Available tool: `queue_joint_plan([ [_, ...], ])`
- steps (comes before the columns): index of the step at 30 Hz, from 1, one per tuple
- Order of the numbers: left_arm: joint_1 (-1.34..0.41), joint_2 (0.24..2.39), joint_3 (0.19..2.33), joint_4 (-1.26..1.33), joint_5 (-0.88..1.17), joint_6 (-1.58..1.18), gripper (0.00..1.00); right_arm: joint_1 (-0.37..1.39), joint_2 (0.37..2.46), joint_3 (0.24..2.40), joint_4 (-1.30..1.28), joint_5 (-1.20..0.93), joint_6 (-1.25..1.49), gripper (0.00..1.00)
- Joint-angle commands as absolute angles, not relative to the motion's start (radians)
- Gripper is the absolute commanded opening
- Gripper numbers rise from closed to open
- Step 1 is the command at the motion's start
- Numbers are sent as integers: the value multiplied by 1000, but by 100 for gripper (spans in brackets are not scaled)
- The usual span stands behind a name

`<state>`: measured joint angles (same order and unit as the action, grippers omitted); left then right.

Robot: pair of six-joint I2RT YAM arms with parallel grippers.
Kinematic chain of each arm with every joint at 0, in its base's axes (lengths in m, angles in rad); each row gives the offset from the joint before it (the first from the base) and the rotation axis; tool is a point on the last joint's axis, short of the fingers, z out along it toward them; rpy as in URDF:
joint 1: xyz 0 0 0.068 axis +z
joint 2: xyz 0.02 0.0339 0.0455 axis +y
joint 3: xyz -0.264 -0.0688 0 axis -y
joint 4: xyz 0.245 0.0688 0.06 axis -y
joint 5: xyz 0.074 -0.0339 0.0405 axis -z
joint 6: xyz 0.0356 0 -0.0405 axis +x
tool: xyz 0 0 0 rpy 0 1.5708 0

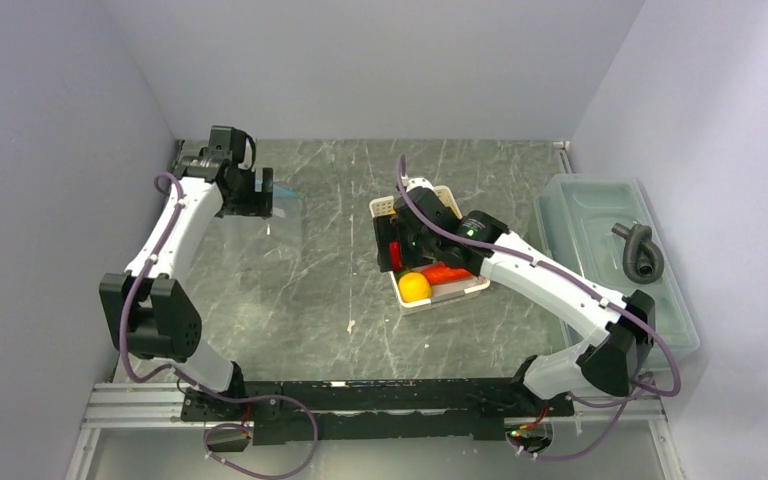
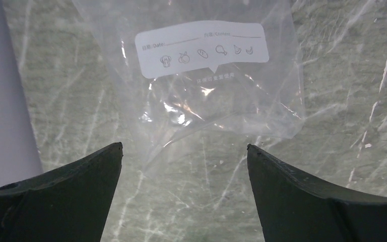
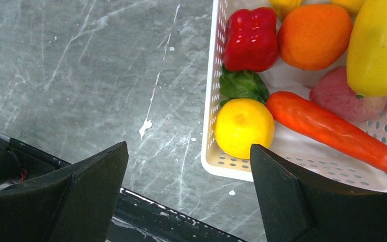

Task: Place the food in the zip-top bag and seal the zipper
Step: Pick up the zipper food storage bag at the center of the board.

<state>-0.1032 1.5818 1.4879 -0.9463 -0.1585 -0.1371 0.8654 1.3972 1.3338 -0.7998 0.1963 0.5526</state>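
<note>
The zip-top bag [image 2: 216,96] lies flat and empty on the marble table, its white printed label [image 2: 201,48] facing up. A short teal bit of the zipper [image 1: 290,190] shows beside my left gripper [image 1: 260,192]. That left gripper [image 2: 184,146] hovers open just short of the bag's near edge, with nothing between its fingers. The food sits in a white perforated basket [image 3: 209,106]: red pepper [image 3: 249,38], orange [image 3: 315,35], lemon [image 3: 244,126], carrot [image 3: 332,131], a yellow potato-like piece [image 3: 378,48] and a green piece [image 3: 243,83]. My right gripper [image 3: 187,146] is open above the basket's near corner, holding nothing.
A pinkish fruit [image 3: 345,96] also lies in the basket [image 1: 448,200]. A large translucent lidded bin [image 1: 600,230] with a grey hose [image 1: 640,250] on its lid stands at the right. The arms' black base rail [image 1: 380,400] runs along the near edge.
</note>
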Motion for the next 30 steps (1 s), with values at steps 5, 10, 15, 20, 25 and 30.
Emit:
queue_joint_plan([
  [5, -168, 1469, 1430, -847, -262, 150, 97, 864, 1396, 1349, -793, 175, 534, 95],
  [10, -190, 1515, 1419, -847, -304, 212, 94, 864, 1367, 1319, -787, 162, 534, 95],
  [15, -192, 1528, 1394, -838, -307, 240, 95, 864, 1339, 1289, -792, 155, 524, 95],
  [20, -192, 1545, 1364, -800, -359, 254, 95, 864, 1337, 1276, -783, 148, 516, 95],
  [25, -206, 1603, 1364, -791, -372, 246, 91, 864, 1345, 1266, -759, 125, 518, 95],
  [30, -213, 1653, 1358, -773, -398, 245, 86, 864, 1355, 1264, -749, 124, 516, 95],
])
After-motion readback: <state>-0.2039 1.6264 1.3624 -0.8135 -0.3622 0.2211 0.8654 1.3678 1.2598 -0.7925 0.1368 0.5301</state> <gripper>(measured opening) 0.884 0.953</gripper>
